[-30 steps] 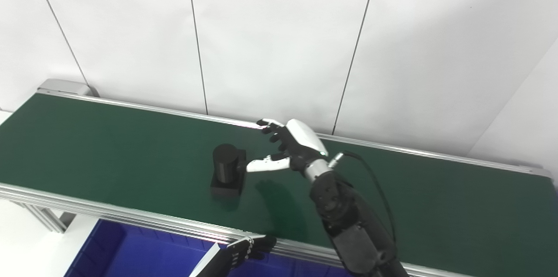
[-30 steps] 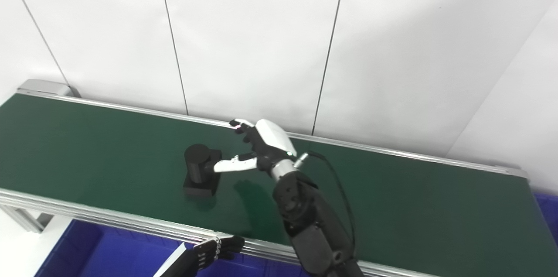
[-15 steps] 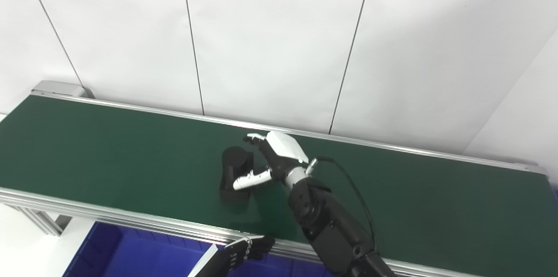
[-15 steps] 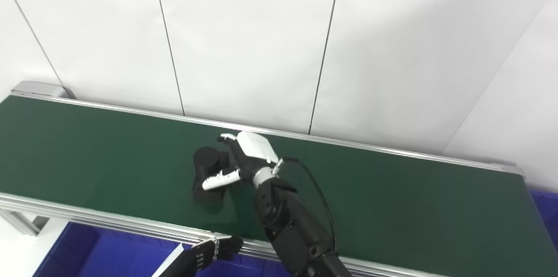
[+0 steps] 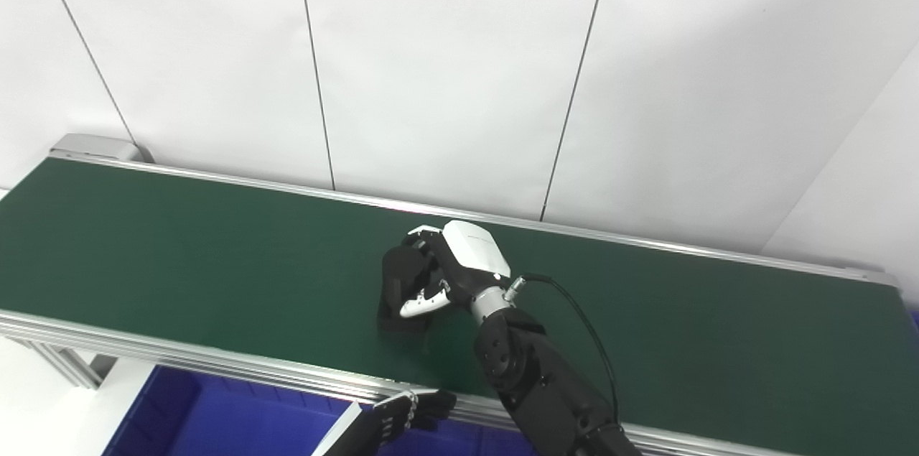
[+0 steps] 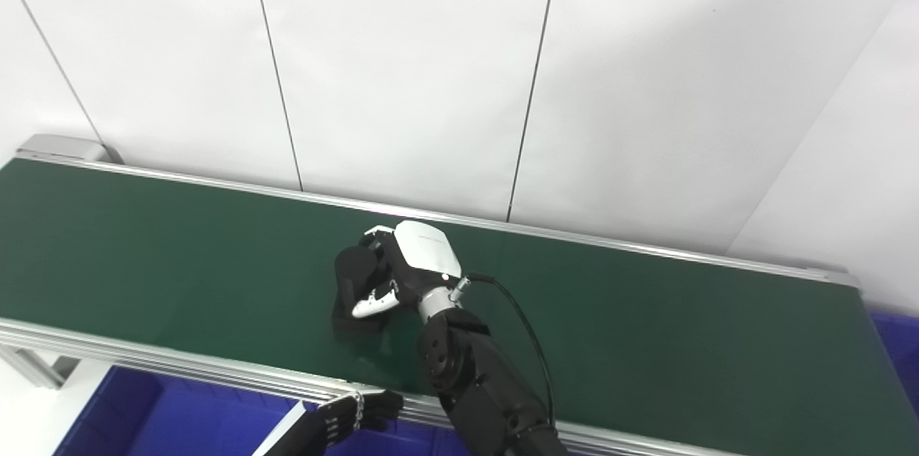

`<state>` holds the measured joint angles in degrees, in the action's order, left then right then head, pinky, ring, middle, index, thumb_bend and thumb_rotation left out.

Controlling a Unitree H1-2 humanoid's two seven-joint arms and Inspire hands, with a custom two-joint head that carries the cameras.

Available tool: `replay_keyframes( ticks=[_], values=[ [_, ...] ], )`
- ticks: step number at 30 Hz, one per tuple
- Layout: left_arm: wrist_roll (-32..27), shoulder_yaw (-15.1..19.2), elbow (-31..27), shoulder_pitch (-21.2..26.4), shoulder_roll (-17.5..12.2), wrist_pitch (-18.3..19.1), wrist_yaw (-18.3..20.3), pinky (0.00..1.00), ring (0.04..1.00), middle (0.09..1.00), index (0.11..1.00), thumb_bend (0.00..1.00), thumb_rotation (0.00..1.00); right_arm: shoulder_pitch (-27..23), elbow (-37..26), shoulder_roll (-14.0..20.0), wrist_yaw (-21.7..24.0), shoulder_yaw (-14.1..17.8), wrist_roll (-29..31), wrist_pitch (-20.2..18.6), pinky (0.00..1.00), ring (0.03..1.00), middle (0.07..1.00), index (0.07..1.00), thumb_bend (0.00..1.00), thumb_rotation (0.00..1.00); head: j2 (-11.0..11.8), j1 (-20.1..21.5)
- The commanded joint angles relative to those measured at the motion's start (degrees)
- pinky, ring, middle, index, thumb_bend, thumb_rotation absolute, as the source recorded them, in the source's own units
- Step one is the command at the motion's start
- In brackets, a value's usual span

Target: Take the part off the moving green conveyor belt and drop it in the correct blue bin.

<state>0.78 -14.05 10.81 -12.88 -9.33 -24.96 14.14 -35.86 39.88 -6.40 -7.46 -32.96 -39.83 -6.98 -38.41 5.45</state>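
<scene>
Now right hand (image 5: 449, 276) wraps part (image 5: 399, 282) mid-belt (image 5: 179, 255), both edges clear.

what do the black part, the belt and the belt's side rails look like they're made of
Black part, gripped by the right robot hand: uniformly matte black with no glints, probably plastic or coated metal; the look leaves it open.
Belt: dark green, smooth with a faint sheen, likely rubber or PVC sheet.
Side rails: bright silver with lengthwise grooves, apparently extruded aluminium.

Right hand (image 5: 455, 273) reaching forward, fingers (image 5: 420, 306) curled closed, left hand (image 5: 409, 413) low, seemingly loosely curled
</scene>
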Motion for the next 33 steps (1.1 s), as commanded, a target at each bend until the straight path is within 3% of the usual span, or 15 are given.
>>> replay_keyframes(
  ticks=[1, 2, 6, 17, 22, 24, 29, 33],
  values=[
    [-0.4, 0.4, -1.5, 0.9, -0.1, -2.0, 0.3, 0.77, 0.803, 0.819, 0.777, 0.89, 0.04, -0.8, -0.5, -0.9, -3.0, -0.4, -0.6, 4.1, 0.37, 0.424, 0.525, 0.656, 0.53, 0.0, 0.0, -0.1],
    [-0.4, 0.4, -1.5, 0.9, -0.1, -2.0, 0.3, 0.77, 0.8, 0.817, 0.777, 0.89, 0.04, -0.7, -0.2, -0.9, -3.8, -0.4, -0.7, 4.3, 0.38, 0.42, 0.535, 0.588, 0.51, 0.0, 0.0, -0.1],
    [-0.7, 0.6, -1.5, 1.0, -0.2, -2.0, 0.5, 0.77, 0.8, 0.815, 0.776, 0.89, 0.04, -0.3, 0.0, -1.0, -5.6, 0.1, -0.4, 4.6, 0.38, 0.415, 0.529, 0.529, 0.51, 0.0, -0.2, 0.1],
    [-0.8, 1.5, -2.5, 0.6, -0.5, -2.0, 0.8, 0.78, 0.799, 0.81, 0.777, 0.9, 0.05, 2.6, -3.9, -0.4, -12.8, 2.2, -0.3, 7.0, 0.32, 0.393, 0.487, 0.537, 0.51, 0.0, -2.0, 1.6],
    [-1.5, 1.7, -3.3, 0.3, -0.9, -2.0, 1.6, 0.77, 0.805, 0.819, 0.781, 0.89, 0.06, 6.7, -12.2, 1.3, -14.7, 3.7, -1.0, 7.1, 0.31, 0.401, 0.526, 0.519, 0.51, 0.0, -3.2, 2.4],
    [-2.2, 1.9, -3.5, 0.3, -0.9, -1.9, 2.1, 0.77, 0.805, 0.822, 0.781, 0.89, 0.04, 8.7, -16.5, 2.0, -14.9, 4.5, -0.9, 6.7, 0.28, 0.379, 0.502, 0.533, 0.51, 0.0, -3.6, 2.8],
    [-2.8, 2.5, -4.4, 0.1, -1.3, -1.9, 3.1, 0.75, 0.805, 0.827, 0.783, 0.9, 0.04, 14.6, -28.7, 3.7, -11.6, 6.7, 0.2, 4.3, 0.25, 0.362, 0.474, 0.544, 0.5, 0.0, -5.6, 4.1],
    [-3.3, 2.9, -5.0, -0.1, -1.4, -1.9, 3.6, 0.76, 0.807, 0.823, 0.773, 0.91, 0.05, 19.3, -37.2, 4.8, -9.1, 8.9, 0.1, 2.1, 0.32, 0.402, 0.531, 0.505, 0.51, 0.0, -6.4, 4.6]
  ],
)
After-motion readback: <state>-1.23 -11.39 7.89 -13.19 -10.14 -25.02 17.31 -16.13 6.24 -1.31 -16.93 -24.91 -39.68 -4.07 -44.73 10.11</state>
